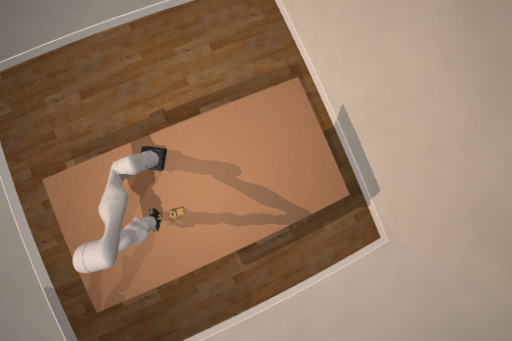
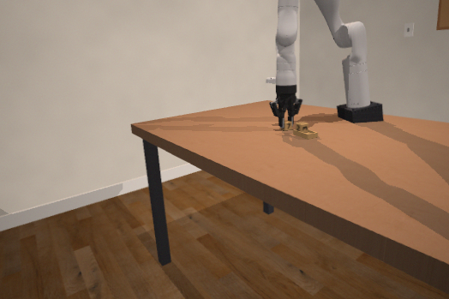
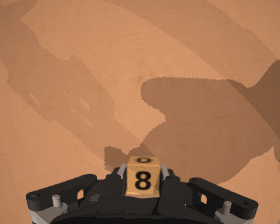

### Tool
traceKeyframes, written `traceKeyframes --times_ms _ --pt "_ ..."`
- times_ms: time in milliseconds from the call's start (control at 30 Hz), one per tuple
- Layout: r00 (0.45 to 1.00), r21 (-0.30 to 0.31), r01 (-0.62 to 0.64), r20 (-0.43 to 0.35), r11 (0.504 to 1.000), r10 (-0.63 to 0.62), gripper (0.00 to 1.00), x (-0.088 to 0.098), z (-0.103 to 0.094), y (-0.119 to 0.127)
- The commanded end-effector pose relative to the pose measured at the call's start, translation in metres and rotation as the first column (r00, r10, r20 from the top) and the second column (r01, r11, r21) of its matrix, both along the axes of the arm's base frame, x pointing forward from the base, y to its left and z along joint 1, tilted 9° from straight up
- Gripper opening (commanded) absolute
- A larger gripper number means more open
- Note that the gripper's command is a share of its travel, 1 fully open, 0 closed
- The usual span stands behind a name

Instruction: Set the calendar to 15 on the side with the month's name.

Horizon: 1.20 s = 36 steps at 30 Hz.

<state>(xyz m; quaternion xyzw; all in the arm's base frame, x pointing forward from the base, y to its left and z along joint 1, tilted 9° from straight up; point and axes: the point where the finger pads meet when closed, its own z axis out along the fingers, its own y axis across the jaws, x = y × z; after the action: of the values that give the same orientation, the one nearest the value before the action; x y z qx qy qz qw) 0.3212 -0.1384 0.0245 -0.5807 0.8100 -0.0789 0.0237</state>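
A black two-finger gripper (image 1: 158, 219) (image 2: 287, 124) (image 3: 143, 172) is standing partly closed, pinching a yellow numbered cube (image 2: 288, 126) (image 3: 143, 182) on the brown table (image 1: 254, 132) (image 2: 223, 141); just beside it, a yellow tray (image 1: 181, 215) (image 2: 306, 134) is bearing another cube (image 2: 302, 126) (the black base (image 1: 162, 166) (image 2: 378, 112) standing apart)

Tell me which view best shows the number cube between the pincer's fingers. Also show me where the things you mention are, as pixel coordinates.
The wrist view: the number cube (image 1: 159, 217) (image 2: 288, 126) (image 3: 143, 181) appears largest there, its 8 crisp and another digit foreshortened above. The exterior view shows it small; the top view gives just a speck, no digit legible.
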Motion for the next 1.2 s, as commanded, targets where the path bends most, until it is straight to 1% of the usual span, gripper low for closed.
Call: traceKeyframes --times_ms 0,300,500,800,867,1167 --pt "1.000 0.000 0.000 0.001 1.000 0.000 0.28 0.000 0.000 0.000" --pt "1.000 0.000 0.000 0.001 1.000 0.000 0.28 0.000 0.001 0.000" --pt "1.000 0.000 0.000 0.001 1.000 0.000 0.28 -0.001 0.007 0.001" --pt "1.000 0.000 0.000 0.001 1.000 0.000 0.28 -0.004 0.033 0.003" --pt "1.000 0.000 0.000 0.001 1.000 0.000 0.28 -0.004 0.033 0.003" --pt "1.000 0.000 0.000 0.001 1.000 0.000 0.28 -0.008 0.067 0.007"
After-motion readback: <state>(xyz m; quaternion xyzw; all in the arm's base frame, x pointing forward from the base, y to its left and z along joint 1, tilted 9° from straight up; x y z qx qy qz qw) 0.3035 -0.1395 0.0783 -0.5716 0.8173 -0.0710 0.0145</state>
